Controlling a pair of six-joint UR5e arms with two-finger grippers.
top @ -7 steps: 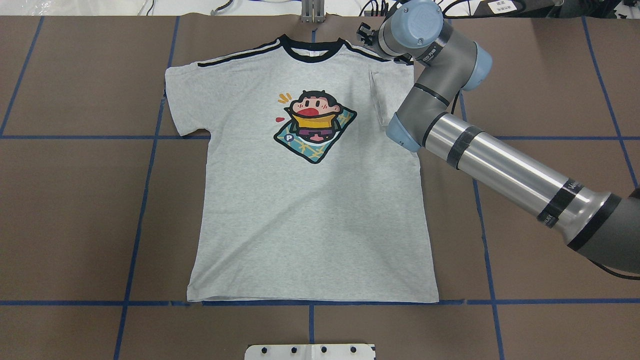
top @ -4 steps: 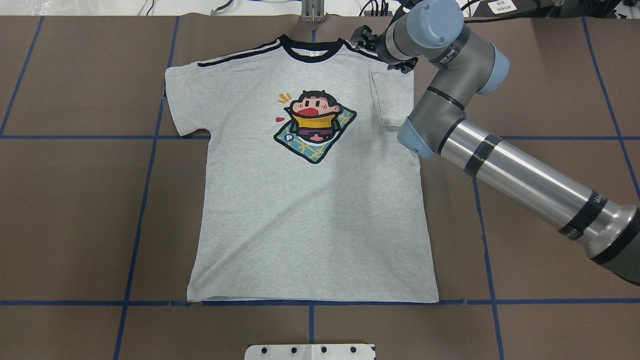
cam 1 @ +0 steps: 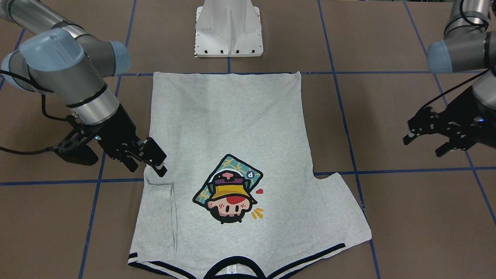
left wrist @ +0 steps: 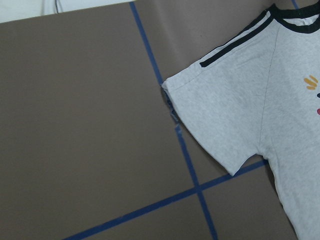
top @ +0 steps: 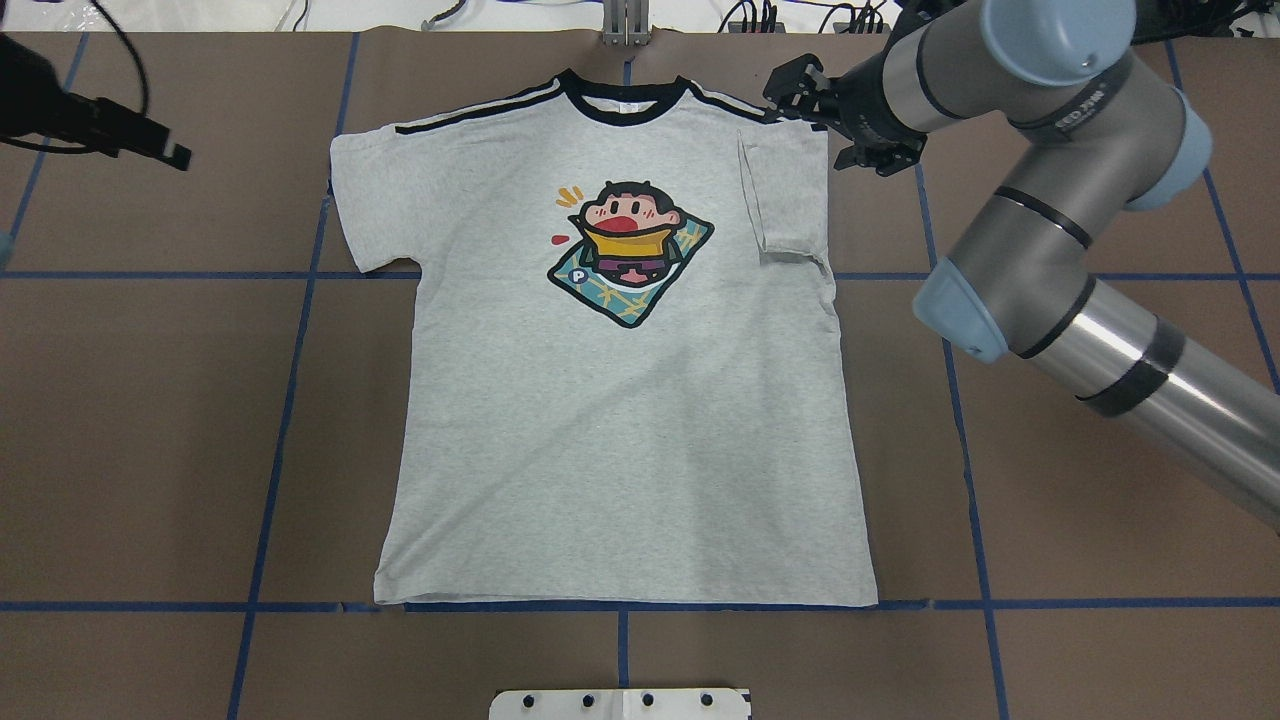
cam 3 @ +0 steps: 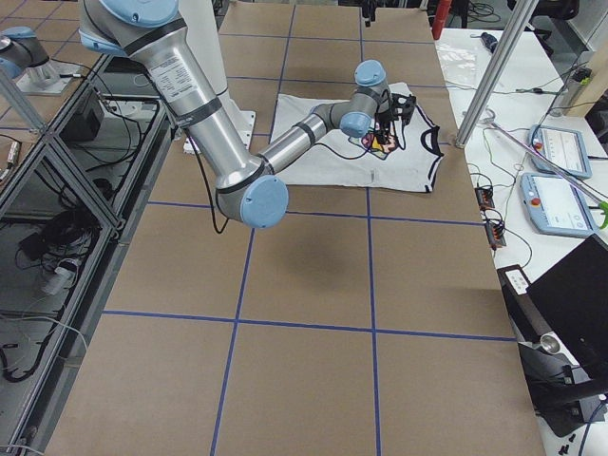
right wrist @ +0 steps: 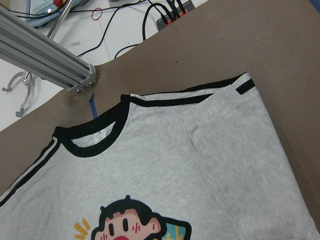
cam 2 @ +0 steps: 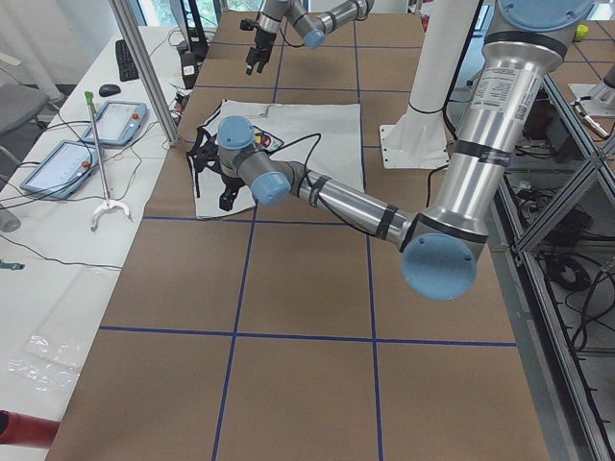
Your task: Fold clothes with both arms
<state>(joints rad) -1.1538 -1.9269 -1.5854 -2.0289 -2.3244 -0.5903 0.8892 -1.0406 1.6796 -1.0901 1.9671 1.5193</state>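
Your shirt lies flat, print up, between both grippers. The right gripper hangs wide open, empty, just beside its folded-in sleeve. The left gripper, open and empty too, is well off the spread sleeve. Light, limp cloth: pinch that sleeve's edge.

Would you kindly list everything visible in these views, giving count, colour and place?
light heather-grey T-shirt with black collar and cartoon print: one, grey, flat mid-table, one sleeve folded inward
brown table cover with blue tape grid: one, brown, under the shirt
white pedestal base: one, white, at the table's robot-side edge
grey-blue control tablets: two, on the white side bench
black two-finger left hand: one, black, open, off the shirt beside the flat sleeve
black two-finger right hand: one, black, open, empty, by the folded sleeve
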